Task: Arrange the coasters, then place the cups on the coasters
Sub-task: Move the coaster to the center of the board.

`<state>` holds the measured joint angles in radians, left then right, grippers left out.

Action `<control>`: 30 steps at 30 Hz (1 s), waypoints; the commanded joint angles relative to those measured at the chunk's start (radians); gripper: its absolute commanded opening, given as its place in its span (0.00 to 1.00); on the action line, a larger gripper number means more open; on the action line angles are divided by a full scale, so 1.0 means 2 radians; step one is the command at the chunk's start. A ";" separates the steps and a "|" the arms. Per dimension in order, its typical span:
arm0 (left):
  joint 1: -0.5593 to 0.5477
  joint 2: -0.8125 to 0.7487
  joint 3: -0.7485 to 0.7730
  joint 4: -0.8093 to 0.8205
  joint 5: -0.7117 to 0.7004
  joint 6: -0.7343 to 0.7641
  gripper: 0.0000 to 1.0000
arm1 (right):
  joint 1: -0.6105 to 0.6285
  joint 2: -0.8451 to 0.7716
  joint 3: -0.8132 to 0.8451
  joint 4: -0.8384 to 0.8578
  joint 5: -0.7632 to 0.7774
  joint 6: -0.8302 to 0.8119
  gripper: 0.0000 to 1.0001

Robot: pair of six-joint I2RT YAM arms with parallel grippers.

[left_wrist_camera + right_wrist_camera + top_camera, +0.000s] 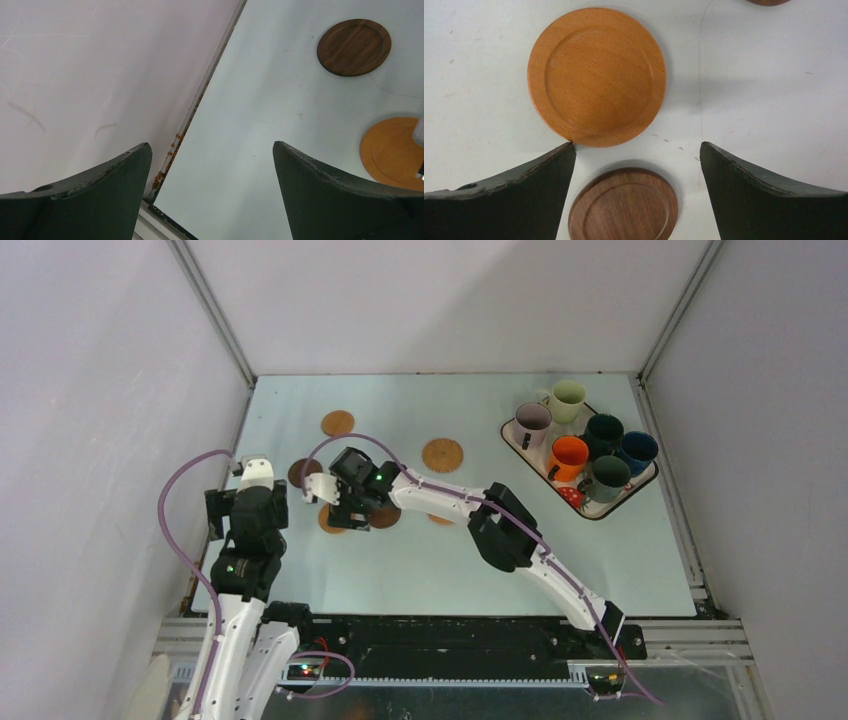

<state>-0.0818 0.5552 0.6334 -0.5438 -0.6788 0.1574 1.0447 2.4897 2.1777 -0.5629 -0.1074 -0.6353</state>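
Several coasters lie on the table: tan ones (338, 423) (442, 454) at the back, a dark brown one (300, 472) at the left. My right gripper (350, 515) hovers open over a tan coaster (596, 75) and a dark brown coaster (624, 205), which lies between the spread jaws (636, 150), untouched. My left gripper (212, 147) stands open and empty over bare table by the left wall, a dark coaster (354, 47) and a tan coaster (392, 152) to its right. The cups stand on the tray: pale green (568, 397), mauve-white (532, 420), orange (568, 455), navy (637, 448), two dark green (604, 430) (606, 475).
The white strawberry-print tray (600, 512) sits at the back right. White walls close in the table on three sides; the left wall (100, 75) is close to my left gripper. The right arm (500, 525) stretches across the table's middle and hides part of another coaster.
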 commanded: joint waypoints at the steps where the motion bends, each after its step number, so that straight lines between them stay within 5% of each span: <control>1: 0.005 -0.003 -0.007 0.018 -0.010 -0.007 0.98 | 0.004 0.019 0.029 0.027 0.036 0.013 1.00; 20: 0.006 -0.001 -0.007 0.018 -0.008 -0.007 0.98 | 0.009 0.054 0.089 0.033 0.038 0.008 1.00; 30: 0.006 0.000 -0.006 0.019 0.000 -0.006 0.98 | -0.009 -0.039 0.058 -0.020 0.035 -0.001 1.00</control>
<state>-0.0799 0.5552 0.6334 -0.5434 -0.6777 0.1574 1.0500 2.5713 2.3116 -0.5373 -0.0418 -0.6285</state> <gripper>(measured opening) 0.985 0.996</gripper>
